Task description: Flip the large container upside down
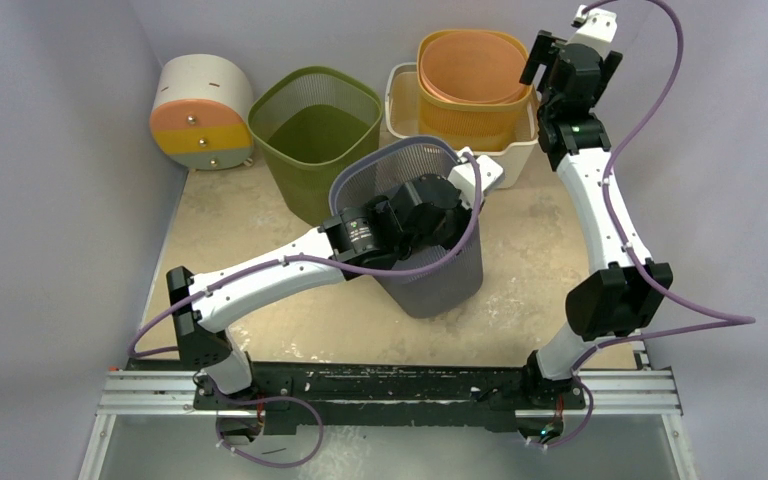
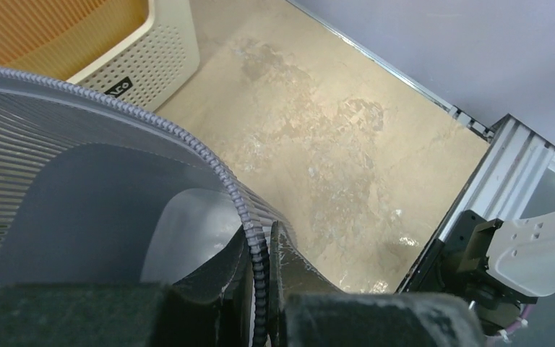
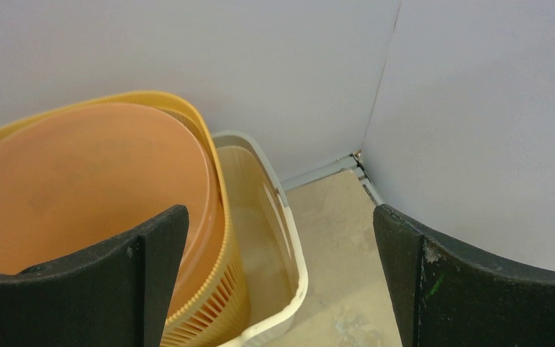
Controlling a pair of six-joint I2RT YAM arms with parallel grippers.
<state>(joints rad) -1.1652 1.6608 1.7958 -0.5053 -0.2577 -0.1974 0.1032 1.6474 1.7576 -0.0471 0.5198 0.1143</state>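
The large container is a grey slatted basket [image 1: 430, 280] in the middle of the table, its opening facing up. My left gripper [image 1: 472, 188] reaches across its mouth and is shut on the right side of the rim. In the left wrist view the ribbed rim [image 2: 209, 155] runs down between the two fingers, one inside the basket and one outside, at the left gripper [image 2: 261, 242]. My right gripper [image 1: 537, 62] hangs open at the back right, just to the right of the orange basket, holding nothing. Its dark fingers [image 3: 152, 253] stand wide apart in the right wrist view.
A green basket [image 1: 315, 130] stands behind the grey one. An orange basket [image 1: 472, 75] sits in a cream crate [image 1: 401, 105] at the back right. A round white, orange and yellow box [image 1: 200, 110] lies at the back left. Walls close three sides. A metal rail [image 1: 390, 390] runs along the front.
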